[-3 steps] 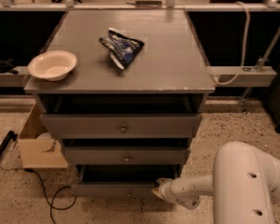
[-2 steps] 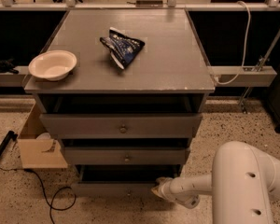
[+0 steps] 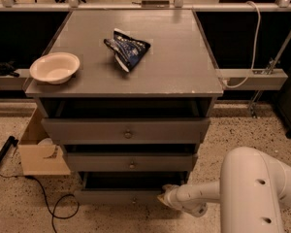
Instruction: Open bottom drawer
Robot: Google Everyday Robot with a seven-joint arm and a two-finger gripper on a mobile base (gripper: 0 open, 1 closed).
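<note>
Grey three-drawer cabinet (image 3: pixel 179 57) on speckled floor (image 3: pixel 242 125). White robot arm (image 3: pixel 252 188) reaches from the right to the bottom drawer (image 3: pixel 116 196), the lowest flat grey front, partly pulled out. Gripper (image 3: pixel 164 197) sits at its right end; its grip cannot be told. On top: cream round bowl (image 3: pixel 55 67), dark blue snack bag (image 3: pixel 127 50), print unreadable.

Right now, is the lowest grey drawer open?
Partly open: the grey bottom drawer juts forward, dark gap above. The pincer is at its right end.

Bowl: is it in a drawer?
No, the bowl sits on the cabinet top; the gripper is by the bottom drawer's right end.
</note>
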